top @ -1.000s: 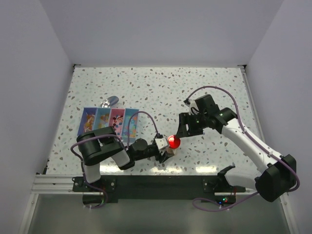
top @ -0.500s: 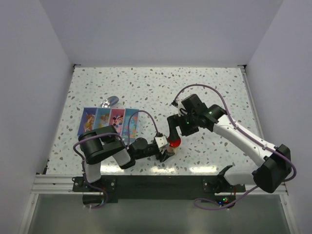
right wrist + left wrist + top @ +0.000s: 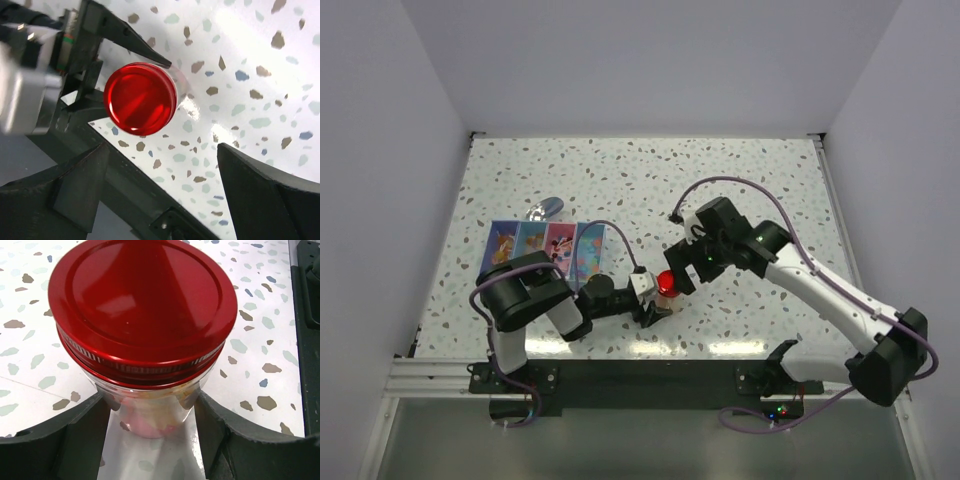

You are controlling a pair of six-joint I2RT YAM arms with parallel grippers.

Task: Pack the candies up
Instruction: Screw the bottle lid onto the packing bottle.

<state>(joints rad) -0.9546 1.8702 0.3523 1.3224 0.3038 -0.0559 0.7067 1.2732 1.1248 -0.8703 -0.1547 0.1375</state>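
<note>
Left pincer [image 3: 152,427] of mine clamps the clear jar [image 3: 150,402] between its fingers, low on the glass; the candies [image 3: 150,422], pink and yellowish, lie inside that jar, under the red lid [image 3: 140,97]; my right pincer [image 3: 161,150] hangs spread wide over the lid, gripping nothing; the jar stands on the speckled bench [image 3: 250,75].

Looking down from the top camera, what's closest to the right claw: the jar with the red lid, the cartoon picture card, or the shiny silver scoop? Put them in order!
Starting from the right claw:
1. Jar with the red lid: right at the claw's tips, near the front middle of the table.
2. Cartoon picture card: off to the left.
3. Silver scoop: also left, just behind the card.
</note>
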